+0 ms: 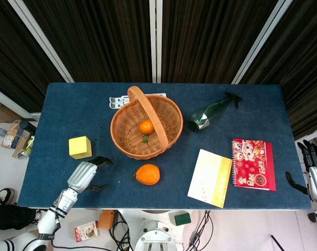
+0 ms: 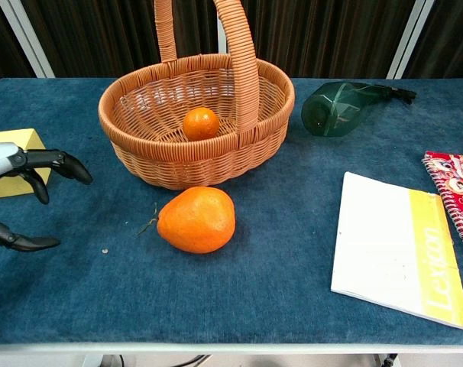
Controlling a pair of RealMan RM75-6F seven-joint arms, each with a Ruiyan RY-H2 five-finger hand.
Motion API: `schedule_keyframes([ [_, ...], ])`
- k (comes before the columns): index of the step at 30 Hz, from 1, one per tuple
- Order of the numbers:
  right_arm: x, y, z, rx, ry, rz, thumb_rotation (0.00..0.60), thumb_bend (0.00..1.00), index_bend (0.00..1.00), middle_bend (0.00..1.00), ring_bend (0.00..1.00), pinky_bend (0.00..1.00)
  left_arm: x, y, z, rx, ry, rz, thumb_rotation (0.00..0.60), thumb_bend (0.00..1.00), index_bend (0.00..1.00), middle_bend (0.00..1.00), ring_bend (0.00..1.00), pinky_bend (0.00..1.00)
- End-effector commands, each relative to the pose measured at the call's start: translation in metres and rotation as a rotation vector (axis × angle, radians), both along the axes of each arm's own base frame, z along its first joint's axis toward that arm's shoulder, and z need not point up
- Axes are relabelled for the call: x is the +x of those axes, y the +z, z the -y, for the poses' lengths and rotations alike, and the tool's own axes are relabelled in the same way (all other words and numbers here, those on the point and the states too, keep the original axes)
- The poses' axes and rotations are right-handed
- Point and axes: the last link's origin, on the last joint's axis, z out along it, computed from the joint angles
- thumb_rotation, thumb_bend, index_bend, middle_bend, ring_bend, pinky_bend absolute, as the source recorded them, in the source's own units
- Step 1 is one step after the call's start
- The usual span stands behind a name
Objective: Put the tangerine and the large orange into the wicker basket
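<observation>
The small tangerine (image 1: 145, 127) (image 2: 199, 123) lies inside the wicker basket (image 1: 126, 141) (image 2: 147, 157) with its tall handle. In front of the basket, the large orange (image 1: 148, 174) (image 2: 196, 219) sits on the blue table. My left hand (image 1: 88, 175) (image 2: 21, 195) hovers low over the table to the left of the orange, fingers spread, holding nothing. Off the table's right edge, my right hand (image 1: 314, 170) hangs with fingers apart and empty; the chest view does not show it.
A yellow cube (image 1: 79, 147) (image 2: 14, 149) stands left of the basket, just behind my left hand. A green glass bottle (image 1: 205, 116) (image 2: 342, 107) lies on its side at the right, with a yellow-white booklet (image 1: 210, 178) (image 2: 399, 248) and a red notebook (image 1: 253, 164) nearer.
</observation>
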Motion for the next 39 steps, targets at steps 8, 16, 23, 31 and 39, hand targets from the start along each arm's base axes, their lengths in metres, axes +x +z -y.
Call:
schedule_keyframes([
  [8, -0.001, 0.0, 0.0, 0.003, -0.001, 0.002, 0.6, 0.33, 0.0, 0.0, 0.0, 0.0, 0.02, -0.029, -0.005, -0.062, -0.049, 0.07, 0.6, 0.11, 0.2, 0.21, 0.17, 0.36],
  [16, -0.001, 0.0, 0.0, 0.005, -0.001, 0.0, 0.6, 0.33, 0.0, 0.0, 0.0, 0.0, 0.045, -0.043, -0.013, -0.091, -0.113, 0.083, 0.6, 0.11, 0.2, 0.21, 0.17, 0.36],
  [23, -0.001, 0.002, 0.0, -0.002, 0.0, 0.003, 0.6, 0.33, 0.0, 0.0, 0.0, 0.0, 0.064, -0.058, -0.026, -0.133, -0.118, 0.104, 0.6, 0.11, 0.2, 0.21, 0.17, 0.36],
  [31, -0.002, 0.004, 0.0, -0.008, -0.003, 0.009, 0.6, 0.33, 0.0, 0.0, 0.0, 0.0, 0.082, -0.072, -0.034, -0.173, -0.133, 0.139, 0.6, 0.11, 0.2, 0.21, 0.17, 0.36],
  [39, -0.003, 0.004, 0.001, -0.005, -0.004, 0.007, 0.6, 0.33, 0.0, 0.0, 0.0, 0.0, 0.097, -0.084, -0.036, -0.205, -0.163, 0.146, 0.6, 0.11, 0.2, 0.21, 0.17, 0.36],
])
